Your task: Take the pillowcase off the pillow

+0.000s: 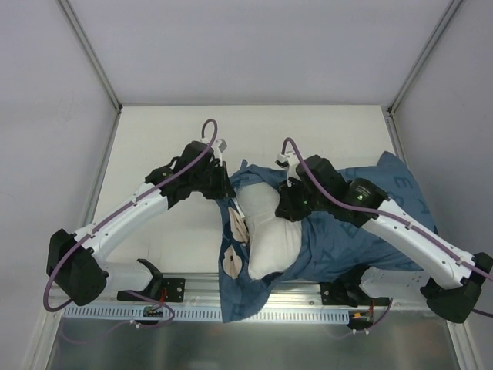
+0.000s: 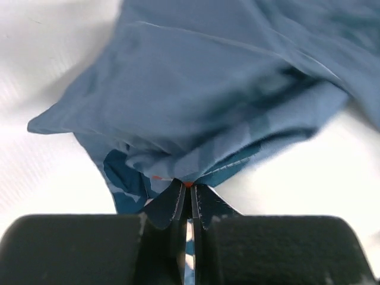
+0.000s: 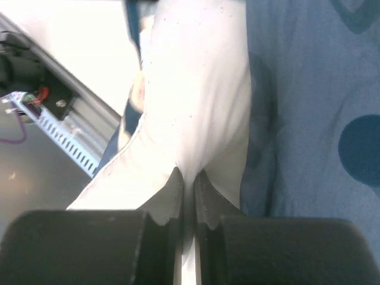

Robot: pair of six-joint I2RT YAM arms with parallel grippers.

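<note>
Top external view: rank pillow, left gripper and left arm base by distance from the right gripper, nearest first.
1. pillow: pinched in the right gripper, directly at its fingers.
2. left gripper: to its left, shut on the pillowcase edge.
3. left arm base: far off at the near left.

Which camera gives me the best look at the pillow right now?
Top external: the pillow shows partly out of the pillowcase. Right wrist shows only the fold the right gripper pinches; left wrist shows mostly pillowcase.
</note>
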